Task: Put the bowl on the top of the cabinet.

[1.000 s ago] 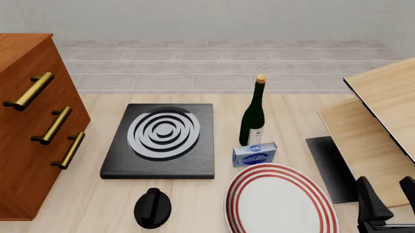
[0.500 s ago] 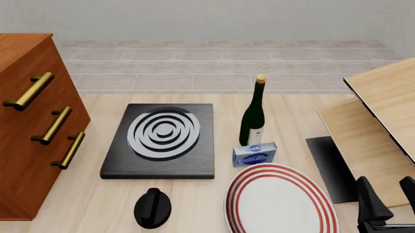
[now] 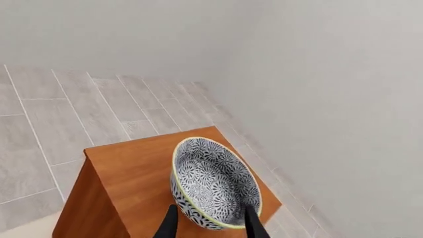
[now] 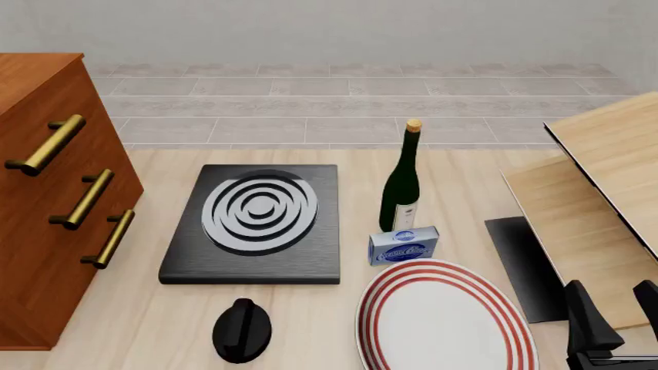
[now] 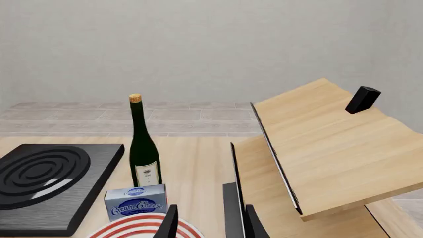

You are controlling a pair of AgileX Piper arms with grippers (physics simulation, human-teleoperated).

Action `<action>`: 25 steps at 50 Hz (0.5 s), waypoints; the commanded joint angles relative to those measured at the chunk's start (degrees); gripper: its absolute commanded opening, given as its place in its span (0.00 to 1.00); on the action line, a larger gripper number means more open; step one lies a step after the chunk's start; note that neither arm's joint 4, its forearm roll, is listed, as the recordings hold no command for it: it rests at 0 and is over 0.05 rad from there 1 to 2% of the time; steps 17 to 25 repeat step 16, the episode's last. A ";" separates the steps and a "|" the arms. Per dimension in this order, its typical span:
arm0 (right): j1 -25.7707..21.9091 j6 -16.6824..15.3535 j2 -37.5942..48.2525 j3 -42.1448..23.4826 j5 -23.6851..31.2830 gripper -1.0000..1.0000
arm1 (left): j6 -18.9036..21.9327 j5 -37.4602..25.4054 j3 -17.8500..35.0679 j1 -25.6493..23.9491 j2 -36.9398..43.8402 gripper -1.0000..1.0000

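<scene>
At the far left of the front view stands the cabinet [image 4: 46, 200], reddish-brown, with three brass handles [image 4: 46, 144] on its front. In this view its top is cut off by the picture edge. The left wrist view shows that top [image 3: 142, 168]: the bowl [image 3: 215, 182] is on it, near the far corner, upright with its opening turned up. The left gripper [image 3: 210, 225] has one finger [image 3: 168, 225] outside the bowl wall and the other finger [image 3: 254, 225] inside it, so the rim is between them. I cannot tell if the fingers press the wall or only stand beside it.

Right of the cabinet, on the table [image 4: 165, 308], lies a black stove plate [image 4: 257, 223] with grey rings. A black knob [image 4: 242, 330] lies in front of it. Next comes a dark green bottle [image 4: 401, 185], upright, with a blue box [image 4: 403, 245] just in front. Nearer to the camera is a white plate [image 4: 444, 320] with red rings. Further right are pale wood boards [image 4: 606, 169], tilted. At the bottom right corner the right gripper [image 4: 617, 312] hangs with its fingers apart and nothing between them.
</scene>
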State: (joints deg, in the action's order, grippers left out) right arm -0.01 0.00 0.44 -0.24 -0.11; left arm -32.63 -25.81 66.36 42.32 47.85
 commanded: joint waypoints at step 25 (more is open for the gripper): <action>0.00 -0.01 0.00 0.00 0.00 1.00 | -0.15 -2.12 1.62 -1.50 -3.59 1.00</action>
